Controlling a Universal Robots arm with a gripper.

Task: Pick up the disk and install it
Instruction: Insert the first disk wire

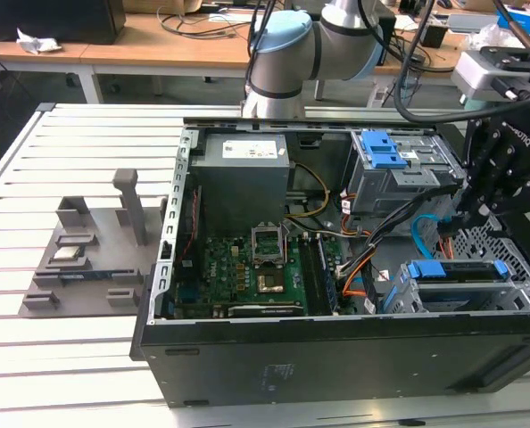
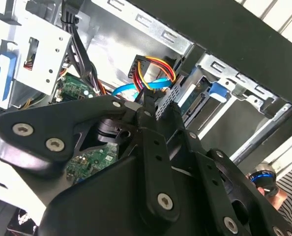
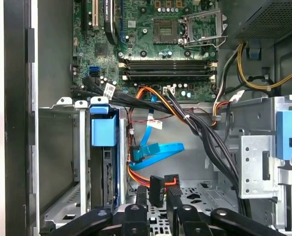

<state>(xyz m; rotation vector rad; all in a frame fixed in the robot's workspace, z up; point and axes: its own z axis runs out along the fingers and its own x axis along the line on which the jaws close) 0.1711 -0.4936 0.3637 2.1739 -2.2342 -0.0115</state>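
The disk (image 1: 466, 287) sits on edge in the lower drive cage of the open computer case, its blue caddy (image 1: 452, 269) on top. In the first wrist view, the disk (image 3: 105, 172) stands in the cage under its blue tab. The second wrist view shows the disk (image 2: 194, 98) just beyond the fingertips. My gripper (image 1: 468, 218) hangs over the case's right end, beside the cage. It is part open near a black cable connector (image 3: 157, 189) with red, yellow and orange wires. The same connector (image 2: 155, 105) shows beyond the fingertips (image 2: 151, 147).
A grey power supply box (image 1: 243, 169) and the green motherboard (image 1: 247, 267) fill the case's left half. An upper drive bay with a blue latch (image 1: 385, 150) stands at the back. Black and blue cables (image 3: 158, 150) run beside the cage. A grey fixture (image 1: 86, 250) sits on the slatted table.
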